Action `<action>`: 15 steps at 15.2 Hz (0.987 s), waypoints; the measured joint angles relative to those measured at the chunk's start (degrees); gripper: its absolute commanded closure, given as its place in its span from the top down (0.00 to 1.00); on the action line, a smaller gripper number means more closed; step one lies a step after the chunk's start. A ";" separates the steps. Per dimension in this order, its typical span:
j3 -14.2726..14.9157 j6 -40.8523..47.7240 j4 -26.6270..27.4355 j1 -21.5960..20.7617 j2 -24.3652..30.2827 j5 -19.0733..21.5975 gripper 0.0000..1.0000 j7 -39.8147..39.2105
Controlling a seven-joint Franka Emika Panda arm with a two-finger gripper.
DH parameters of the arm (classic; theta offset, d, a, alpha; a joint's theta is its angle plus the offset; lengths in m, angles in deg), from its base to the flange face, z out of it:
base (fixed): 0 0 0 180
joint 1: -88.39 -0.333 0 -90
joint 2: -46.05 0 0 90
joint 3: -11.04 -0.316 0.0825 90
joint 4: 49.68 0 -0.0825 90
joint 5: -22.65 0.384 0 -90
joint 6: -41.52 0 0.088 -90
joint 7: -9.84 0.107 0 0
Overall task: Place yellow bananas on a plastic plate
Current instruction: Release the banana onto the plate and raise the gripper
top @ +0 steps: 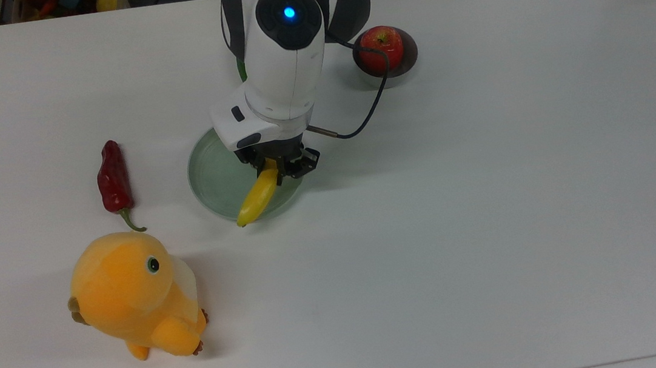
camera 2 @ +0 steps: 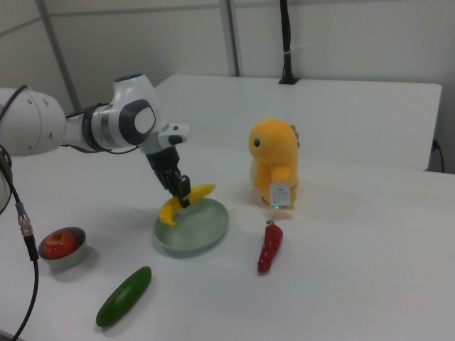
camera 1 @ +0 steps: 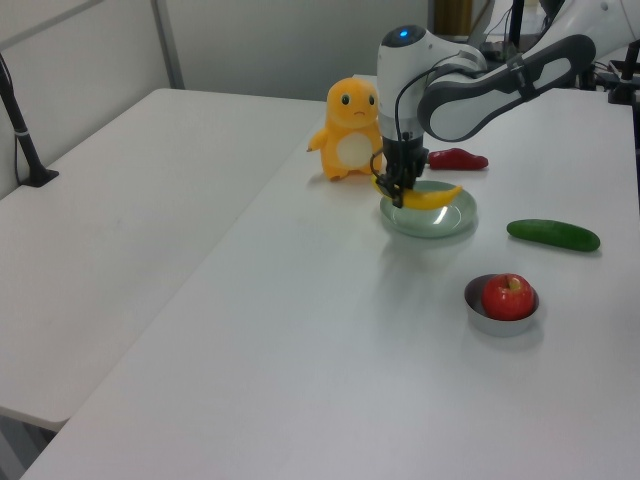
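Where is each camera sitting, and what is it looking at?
Top view: overhead, looking straight down at the table; the arm's white wrist and end effector holding the banana over the plate.
Left view: low at one table end, plush toy far away, arm entering from the left view's right.
Right view: the opposite end, arm entering from the right view's left.
All views share the banana, plate and apple.

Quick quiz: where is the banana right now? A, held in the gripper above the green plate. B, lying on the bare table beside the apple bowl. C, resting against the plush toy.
A: the gripper is shut on the banana, holding it over the green plate.
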 measured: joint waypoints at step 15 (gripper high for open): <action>-0.04 5.31 1.10 -0.36 4.01 0.19 1.00 0.39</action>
